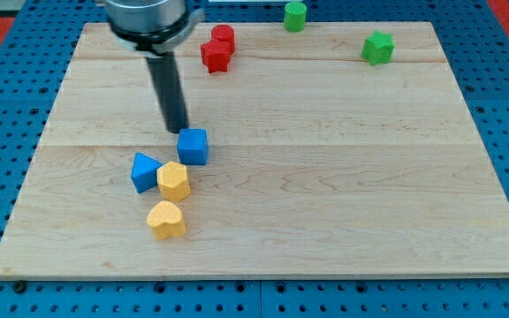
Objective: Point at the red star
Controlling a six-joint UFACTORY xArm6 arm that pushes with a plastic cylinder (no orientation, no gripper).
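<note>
The red star (214,56) lies near the board's top edge, touching a red cylinder (224,37) just above and to its right. My tip (178,131) is moving low over the board well below the red star and slightly to its left. It is just above and left of a blue cube (193,146), close to touching it.
A blue triangular block (144,171), a yellow hexagonal block (173,180) and a yellow heart-shaped block (166,220) cluster at lower left. A green cylinder (295,15) and a green star (378,48) sit at the top right. The wooden board (343,194) lies on a blue pegboard.
</note>
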